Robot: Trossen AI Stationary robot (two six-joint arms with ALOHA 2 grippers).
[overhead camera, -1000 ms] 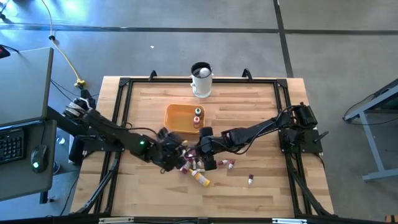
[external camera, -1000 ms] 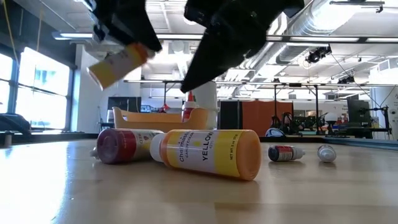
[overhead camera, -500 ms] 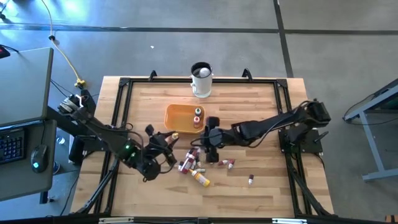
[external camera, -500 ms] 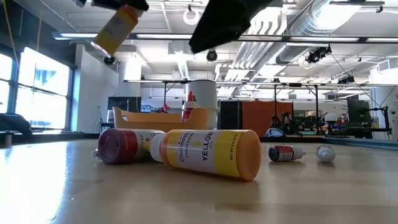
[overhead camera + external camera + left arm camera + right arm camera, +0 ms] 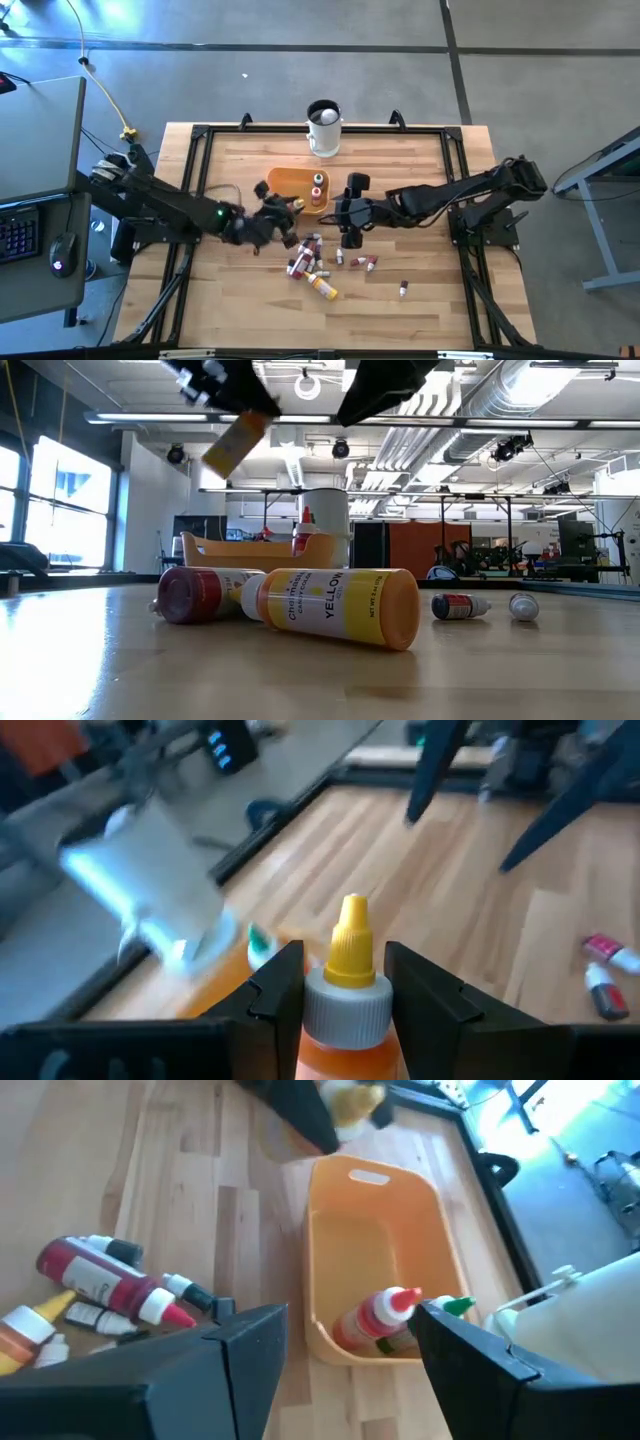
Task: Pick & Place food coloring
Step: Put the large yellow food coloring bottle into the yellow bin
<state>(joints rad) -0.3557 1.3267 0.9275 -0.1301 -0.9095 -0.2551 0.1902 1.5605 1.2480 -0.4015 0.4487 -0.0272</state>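
While the left gripper [image 5: 283,208] is carrying a yellow bottle [image 5: 349,982], pinched between its fingers, at the orange bowl's [image 5: 280,186] rim, two bottles [image 5: 392,1320] are already lying inside. The rest [image 5: 312,265] are waiting on the table [image 5: 420,170]. The right gripper [image 5: 347,228], fingers spread and empty, is hovering beside the bowl.

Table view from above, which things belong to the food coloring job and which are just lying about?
Job:
- yellow bottle in the left gripper
- loose bottles on the wood
- two bottles in the orange bowl
- right gripper, jaws open

Lying about:
- white mug
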